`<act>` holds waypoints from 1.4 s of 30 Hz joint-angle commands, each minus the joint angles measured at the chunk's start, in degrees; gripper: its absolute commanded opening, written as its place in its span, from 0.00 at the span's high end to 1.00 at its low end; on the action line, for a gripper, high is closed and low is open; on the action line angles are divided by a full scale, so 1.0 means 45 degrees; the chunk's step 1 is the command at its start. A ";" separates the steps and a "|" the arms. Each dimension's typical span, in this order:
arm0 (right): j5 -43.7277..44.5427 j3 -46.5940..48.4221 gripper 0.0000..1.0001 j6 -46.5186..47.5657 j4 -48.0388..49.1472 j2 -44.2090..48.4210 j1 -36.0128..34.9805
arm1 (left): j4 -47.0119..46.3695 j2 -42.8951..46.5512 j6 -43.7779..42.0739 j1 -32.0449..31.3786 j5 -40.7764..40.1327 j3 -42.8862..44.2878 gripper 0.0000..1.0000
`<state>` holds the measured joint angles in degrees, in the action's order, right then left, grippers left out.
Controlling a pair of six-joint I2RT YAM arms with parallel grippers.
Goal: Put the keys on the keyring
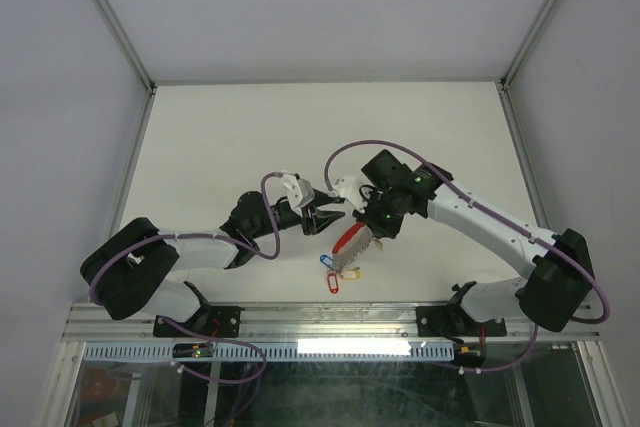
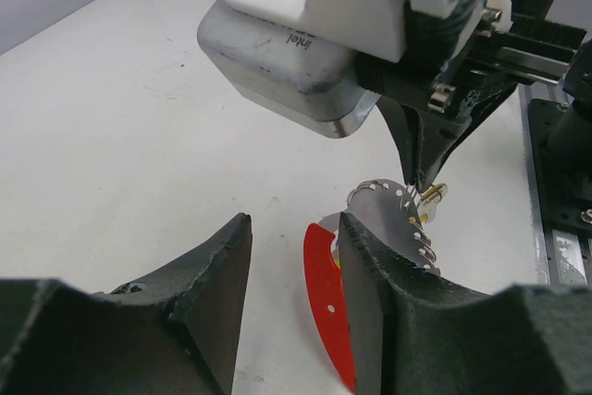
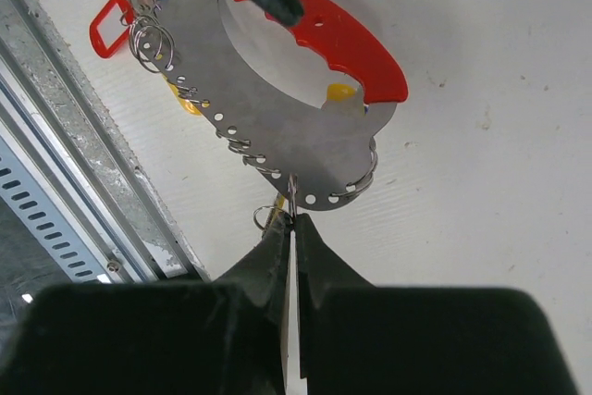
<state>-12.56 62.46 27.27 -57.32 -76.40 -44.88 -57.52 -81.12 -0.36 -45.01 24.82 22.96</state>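
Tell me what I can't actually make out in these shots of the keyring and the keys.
- Blue tag: right wrist view, cut off by the top edge.
- Keyring, lower end: left wrist view, behind a finger of the left pincer, past the bottom edge.
- Keys: top view, blades too small.
- What hangs from the small ring: right wrist view, covered by the shut right pincer.

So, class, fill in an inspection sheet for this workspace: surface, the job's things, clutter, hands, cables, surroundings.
Surface: white table, faint scuff marks.
Job's things: keyring near the front edge, between the hands; keys with red, blue and yellow tags clustered at it.
Clutter: nothing seen.
Hands: left hand open, empty, beside the red arc; right hand shut on a small wire ring at the grey plate's edge.
Cables: purple cable looping along each arm.
Surroundings: white walls; metal rail in front.
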 commanded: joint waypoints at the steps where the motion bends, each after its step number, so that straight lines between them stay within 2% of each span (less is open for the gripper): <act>1: 0.0402 0.0948 1.00 -0.0151 -0.0024 0.0334 -0.0066 | -0.1469 0.0032 0.0461 -0.0057 -0.0905 -0.0188 0.57; 7: 0.1268 0.1835 1.00 0.0143 -0.0705 -0.0090 -0.0190 | -0.1773 0.0325 0.0521 -0.0057 -0.1524 -0.0491 0.57; 14: 0.1442 0.3733 1.00 0.0647 0.0144 -0.1462 -0.0961 | -0.2073 0.1021 0.0184 -0.0080 -0.2602 -0.1068 0.56; 17: 0.2084 0.3448 1.00 0.0796 -0.0995 -0.1850 -0.1041 | -0.2160 0.1137 0.0087 -0.0083 -0.2844 -0.1199 0.55; 20: 0.2499 0.2425 1.00 0.0653 -0.1048 -0.1500 -0.1022 | -0.2160 0.1253 0.0061 -0.0100 -0.2899 -0.1251 0.55; 26: 0.2166 0.3304 1.00 0.0501 -0.0515 -0.1471 -0.1042 | -0.2117 0.1279 -0.0100 -0.0208 -0.2692 -0.1236 0.54; 42: 0.1317 0.3822 1.00 0.0718 -0.0368 -0.1656 -0.1132 | -0.1079 0.0787 -0.1150 -0.0978 -0.1242 -0.0506 0.54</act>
<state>-4.54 76.25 29.74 -60.62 -84.16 -49.45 -61.54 -77.32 -3.42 -48.36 16.78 18.39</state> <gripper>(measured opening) 0.012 0.466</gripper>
